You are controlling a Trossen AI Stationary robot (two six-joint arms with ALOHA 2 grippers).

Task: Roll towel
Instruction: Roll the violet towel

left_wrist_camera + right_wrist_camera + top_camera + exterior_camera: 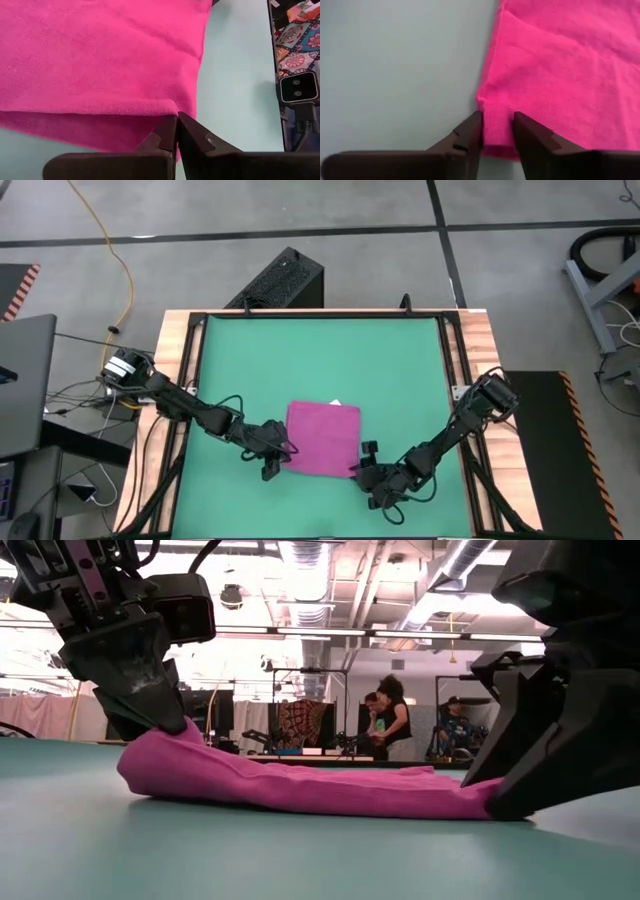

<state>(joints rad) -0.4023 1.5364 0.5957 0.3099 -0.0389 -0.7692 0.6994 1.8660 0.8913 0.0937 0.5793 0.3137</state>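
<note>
The left gripper (277, 457) pinches shut on the towel (322, 439)'s near-left corner; the right gripper (362, 468), fingers slightly apart, is closing around its near-right corner on the green surface (400, 370).

Wooden table (182, 360) under a green mat (320, 360) that covers nearly all of the top, wood showing at the side and far edges. Directly on the mat, near its front middle: the towel (322, 438), magenta, lying flat in the high view, a white tag (335, 403) at its far edge. Slightly lumpy and raised at one end in the low view.
</note>
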